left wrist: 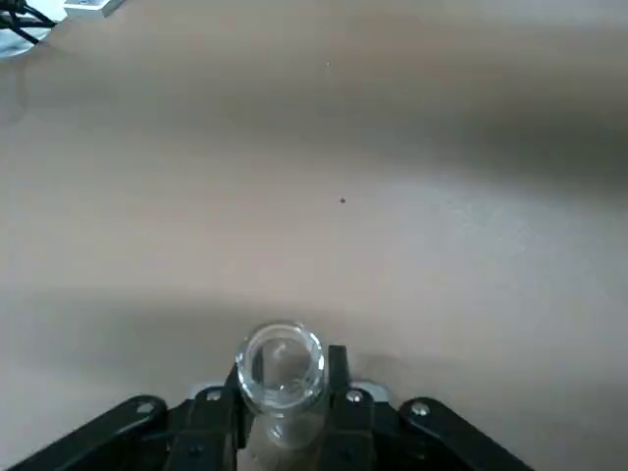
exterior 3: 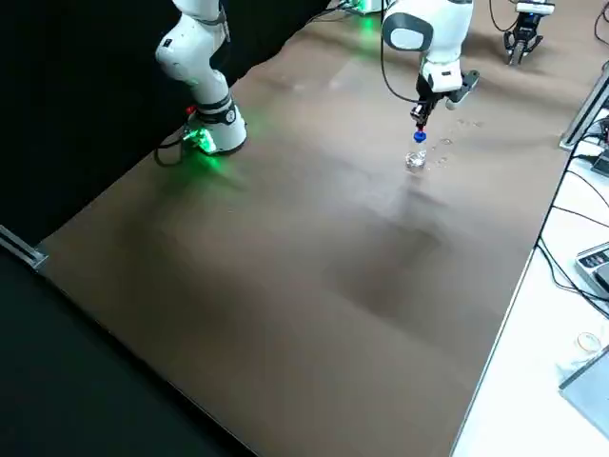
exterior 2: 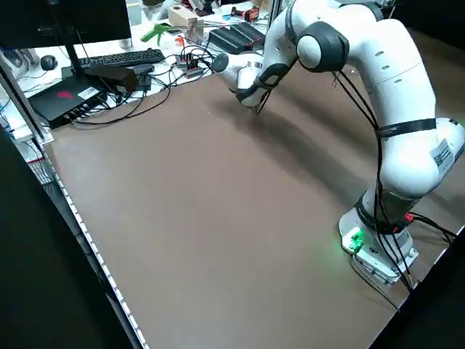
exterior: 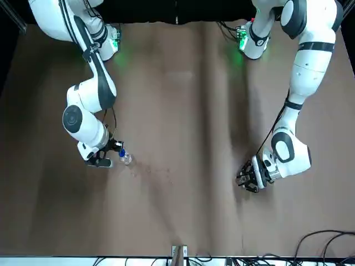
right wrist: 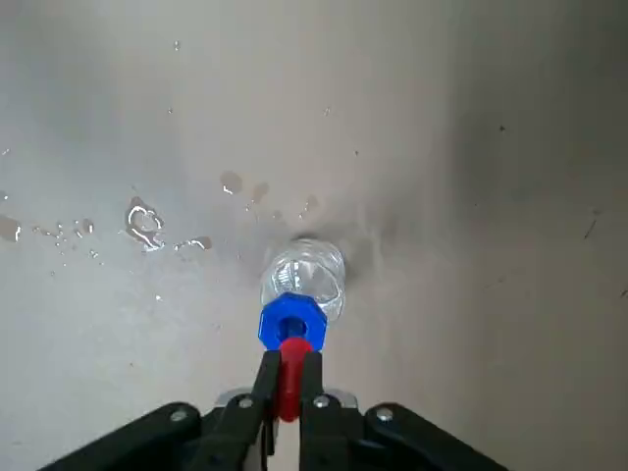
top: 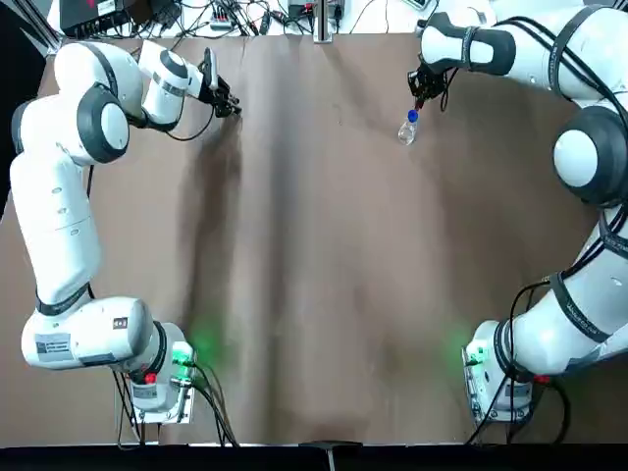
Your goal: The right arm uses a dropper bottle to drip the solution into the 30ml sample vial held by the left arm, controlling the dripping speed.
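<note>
At the far edge of the brown table [top: 314,294], both arms reach out, well apart from each other.

Right gripper [right wrist: 285,388]: fingers pinched narrow on the red bulb of the dropper bottle [right wrist: 297,294]; the black fingers [right wrist: 312,378] press the bulb from both sides, with the blue collar just past their tips.

Dropper bottle position: at the far right of the table in the top view [top: 408,127]; it hangs below the gripper with its clear body toward the table. Whether its base touches the surface cannot be told.

Table under the bottle: scattered droplets [right wrist: 145,224] and small wet marks beside the bottle's base.

Left gripper [left wrist: 283,407]: closed narrow on the sample vial [left wrist: 281,365]; fingers clamp its clear body on both sides, and the open round mouth faces the wrist camera.

Sample vial position: at the far left of the table, within the left gripper [top: 226,101]; the vial itself is too small to make out in the overhead view.

Left arm [top: 59,216]: stretched along the table's left side.

Right arm [top: 579,147]: bent over the right side.
</note>
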